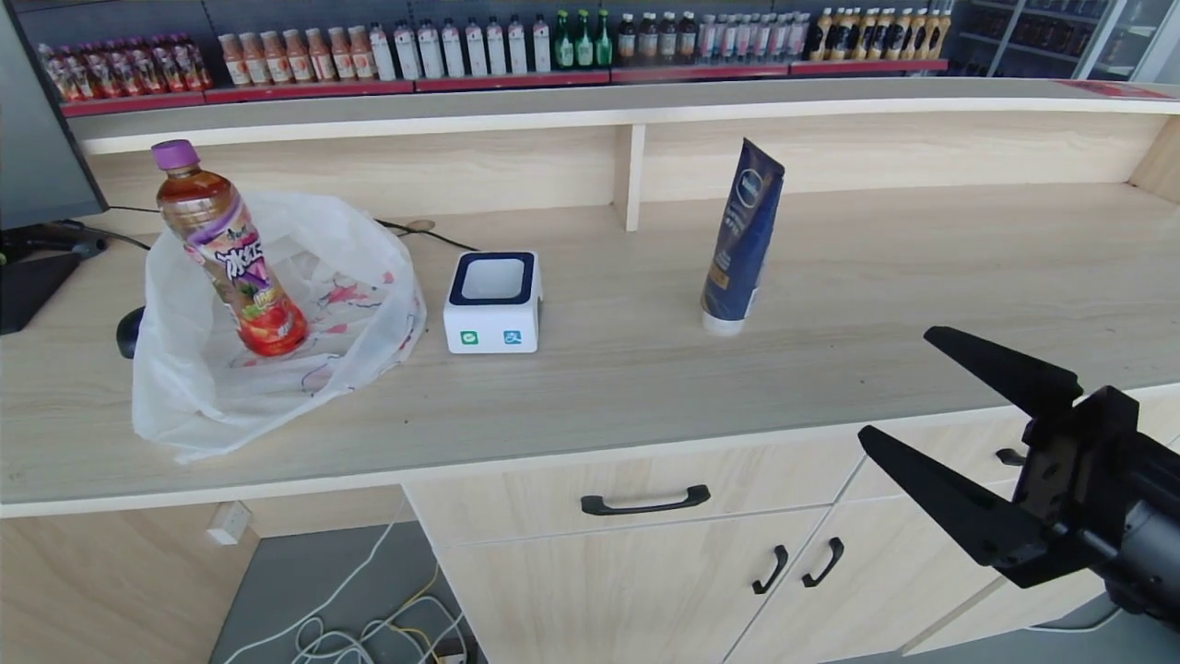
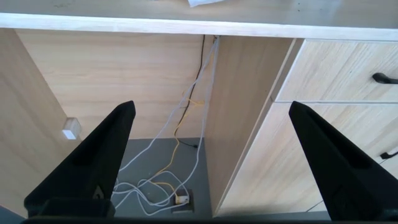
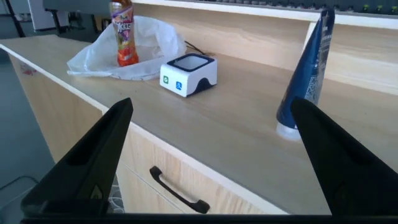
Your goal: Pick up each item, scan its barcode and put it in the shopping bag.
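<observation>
R jaws blk wedges; glossy tube [image 1: 742,240].

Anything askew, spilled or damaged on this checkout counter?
The purple-capped red tea bottle leans noticeably in the crumpled white plastic bag. The dark blue tube stands on its white cap, slightly tilted. No spill or damage shows.

The light is bright and even and seems to come from above: the tube [image 1: 742,240] and the scanner [image 1: 493,290] throw only short, soft shadows on the counter [image 1: 645,397]. The glossy top of the scanner gives back a pale glare, and the bottle [image 1: 226,249] carries small highlights. The front edge of the counter bends a little toward the sides of the head view. Below the counter the floor [image 2: 149,152] is dimmer. The right gripper [image 1: 894,383] looks almost plain black.
</observation>
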### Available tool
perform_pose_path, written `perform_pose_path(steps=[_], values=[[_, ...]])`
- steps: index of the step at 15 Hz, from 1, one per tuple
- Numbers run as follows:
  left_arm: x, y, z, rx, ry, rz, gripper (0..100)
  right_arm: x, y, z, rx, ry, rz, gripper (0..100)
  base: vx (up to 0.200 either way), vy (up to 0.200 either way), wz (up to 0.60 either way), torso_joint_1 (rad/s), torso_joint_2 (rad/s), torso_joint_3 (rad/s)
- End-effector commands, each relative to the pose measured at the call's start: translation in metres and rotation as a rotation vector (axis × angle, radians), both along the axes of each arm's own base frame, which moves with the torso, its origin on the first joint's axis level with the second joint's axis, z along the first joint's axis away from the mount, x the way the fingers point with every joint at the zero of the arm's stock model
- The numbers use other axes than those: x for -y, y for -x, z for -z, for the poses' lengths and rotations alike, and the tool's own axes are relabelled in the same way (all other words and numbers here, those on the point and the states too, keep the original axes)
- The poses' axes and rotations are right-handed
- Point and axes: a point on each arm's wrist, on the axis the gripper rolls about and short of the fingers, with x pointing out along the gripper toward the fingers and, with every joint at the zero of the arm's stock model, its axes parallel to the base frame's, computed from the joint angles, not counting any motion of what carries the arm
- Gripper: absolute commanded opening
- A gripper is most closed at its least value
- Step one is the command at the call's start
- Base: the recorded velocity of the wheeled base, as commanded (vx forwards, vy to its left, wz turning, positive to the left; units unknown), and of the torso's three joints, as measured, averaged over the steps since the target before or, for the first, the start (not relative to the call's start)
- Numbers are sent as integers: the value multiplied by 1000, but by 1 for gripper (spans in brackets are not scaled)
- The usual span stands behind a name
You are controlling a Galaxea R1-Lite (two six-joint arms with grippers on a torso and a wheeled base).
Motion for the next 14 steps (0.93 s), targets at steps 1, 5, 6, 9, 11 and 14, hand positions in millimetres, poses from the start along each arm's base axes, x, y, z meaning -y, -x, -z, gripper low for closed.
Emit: perform_pose_path(steps=[1, 5, 6, 9, 11, 14], values=[[0, 0, 0, 0, 0, -1, 100, 2, 2, -4, 9, -23, 1, 100, 0, 0, 0, 0, 0, 0], [0, 0, 0, 0, 0, -1, 100, -4, -9, -33, 57, -80, -10, 100, 0, 0, 0, 0, 0, 0], [0, 0, 0, 0, 0, -1, 100, -6, -13, -39, 42, -74, -10, 100, 0, 0, 0, 0, 0, 0], [0, 0, 0, 0, 0, -1, 100, 1, -36, -71, -7, -119, 116, 100, 0, 0, 0, 0, 0, 0], [0, 0, 0, 0, 0, -1, 100, 0, -43, -77, -37, -131, 153, 100, 0, 0, 0, 0, 0, 0], [0, 0, 0, 0, 0, 1, 100, 1, -52, -79, -122, -112, 190, 100, 0, 0, 0, 0, 0, 0]])
